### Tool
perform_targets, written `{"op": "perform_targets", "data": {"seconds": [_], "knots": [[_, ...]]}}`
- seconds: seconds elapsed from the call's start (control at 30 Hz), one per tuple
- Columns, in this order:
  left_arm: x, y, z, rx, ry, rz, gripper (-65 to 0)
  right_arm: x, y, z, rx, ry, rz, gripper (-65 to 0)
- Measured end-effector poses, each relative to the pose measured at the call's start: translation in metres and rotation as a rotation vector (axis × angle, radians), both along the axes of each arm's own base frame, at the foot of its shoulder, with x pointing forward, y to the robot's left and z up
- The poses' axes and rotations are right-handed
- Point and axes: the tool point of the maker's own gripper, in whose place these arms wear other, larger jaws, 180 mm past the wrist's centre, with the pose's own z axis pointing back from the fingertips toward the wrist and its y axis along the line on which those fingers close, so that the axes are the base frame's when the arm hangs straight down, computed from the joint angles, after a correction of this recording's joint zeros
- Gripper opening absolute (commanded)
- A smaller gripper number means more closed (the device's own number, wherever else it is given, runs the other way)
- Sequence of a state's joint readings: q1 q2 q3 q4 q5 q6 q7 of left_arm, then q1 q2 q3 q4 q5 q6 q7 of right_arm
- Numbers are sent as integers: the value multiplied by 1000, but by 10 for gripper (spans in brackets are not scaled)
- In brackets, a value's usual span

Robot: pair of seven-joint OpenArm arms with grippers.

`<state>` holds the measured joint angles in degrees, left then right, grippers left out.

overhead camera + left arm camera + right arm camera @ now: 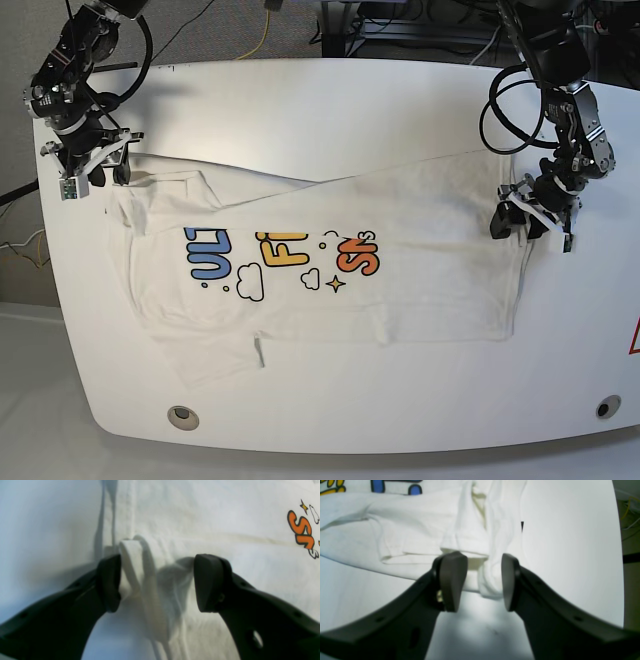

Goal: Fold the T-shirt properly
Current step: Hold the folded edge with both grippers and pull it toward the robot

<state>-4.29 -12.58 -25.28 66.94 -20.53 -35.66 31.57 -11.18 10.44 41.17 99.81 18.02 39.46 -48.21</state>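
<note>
From the base view you get the whole picture: the large white short-sleeved T-shirt (400,250) lies spread across the white rounded tabletop (330,100), print side up, its blue, yellow and orange lettering reading sideways near the shirt's middle, with small clouds and a star around it. The cloth is not flat; a long diagonal crease runs across the upper part, one sleeve sticks out flat near the lower left corner, and the edge below the right arm is bunched.

The base view cannot tell you what the fingers are doing. Your left wrist view does: the left gripper (157,582) has its black fingers (210,582) set apart on either side of a raised, rolled pleat of the shirt's edge. One pad touches the fold; the other stands clear of it, so the cloth is straddled, not pinched. An orange letter and a yellow star show at that view's right edge.

Your right wrist view shows the right gripper (483,581) with its fingers (452,581) also parted, around a crumpled bundle of hem and sleeve at the shirt's corner. The cloth touches one pad only, and bare tabletop lies beneath and beside it. Blue and yellow print sits at the top left.
</note>
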Motion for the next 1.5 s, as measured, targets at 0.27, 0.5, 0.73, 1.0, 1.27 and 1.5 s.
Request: {"op": "perform_targets", "data": {"seconds": [0.27,0.5,0.73,1.0,1.27,1.5], "knots": [[1,3,-4,6,-20,9,-180,0,0,0,2,-2,0,-394],[5,2,-4,26,-26,-4,-191,0,0,0,2,-2,0,-394],[6,-2,-6,15,-33,11,-354,0,0,0,2,-2,1,-394],[5,-3,-8,14,-25,9,-484,0,0,0,2,-2,0,-394],[4,-4,-8,14,-22,7,-488,0,1,0,9,-6,-8,-393],[4,-4,-9,13,-21,6,-488,-8,-4,10,25,-55,-97,-391]]}}
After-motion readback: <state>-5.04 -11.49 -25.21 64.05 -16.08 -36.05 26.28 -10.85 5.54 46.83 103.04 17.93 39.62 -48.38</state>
